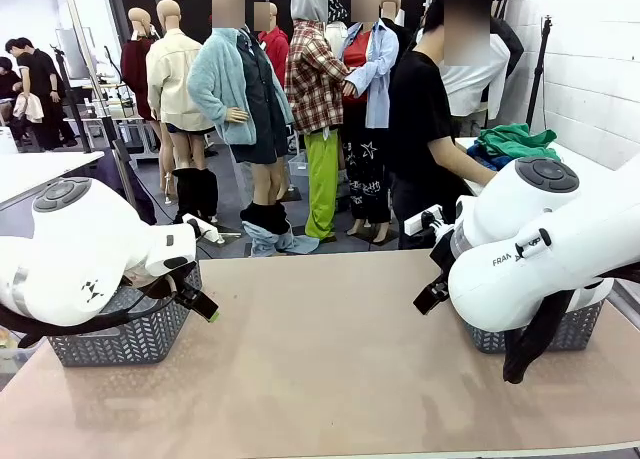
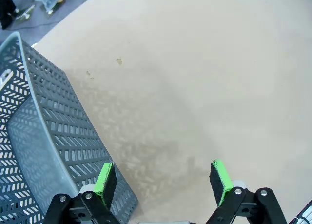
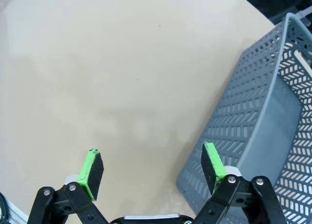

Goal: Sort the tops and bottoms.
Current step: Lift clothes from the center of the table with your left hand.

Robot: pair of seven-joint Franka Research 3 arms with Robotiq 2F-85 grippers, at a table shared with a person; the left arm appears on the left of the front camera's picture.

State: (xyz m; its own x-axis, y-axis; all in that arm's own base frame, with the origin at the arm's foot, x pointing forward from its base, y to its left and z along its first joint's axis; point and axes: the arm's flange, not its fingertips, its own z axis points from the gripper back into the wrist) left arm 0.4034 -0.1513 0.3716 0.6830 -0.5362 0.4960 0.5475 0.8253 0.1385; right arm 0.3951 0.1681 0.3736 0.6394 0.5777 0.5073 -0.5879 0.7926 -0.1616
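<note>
Left gripper (image 2: 162, 177) hangs low over the bare tan table (image 2: 204, 68). Its green pads are spread wide apart with nothing between them. One finger sits just beside the wall of the left grey basket (image 2: 46, 151), though contact cannot be told. The left arm (image 1: 85, 249) comes in low from the left edge. Its white housing lies across the front of that basket, and its wrist is tilted down toward the middle of the table.

On the other side, the right gripper (image 3: 152, 168) mirrors this. Its jaws are fully apart and empty above bare tabletop, with one finger next to the corner of the right grey basket (image 3: 265, 112). The right arm (image 1: 540, 239) is folded in from the right. Its bulky white links cover most of that basket, and its wrist points left and downward.

Both baskets look empty where their insides show, and the middle of the table between the arms is open surface.

At the far side a person (image 1: 420, 129) in a black top stands turned toward the right, one arm stretched out to a heap of clothes well beyond the grippers. The green garment (image 1: 520, 137) lies crumpled on top, bright and loosely bunched. The blue garment (image 1: 488, 159) is darker in the folds and pokes out beneath its left edge. The heap rests on a white table by the wall.
</note>
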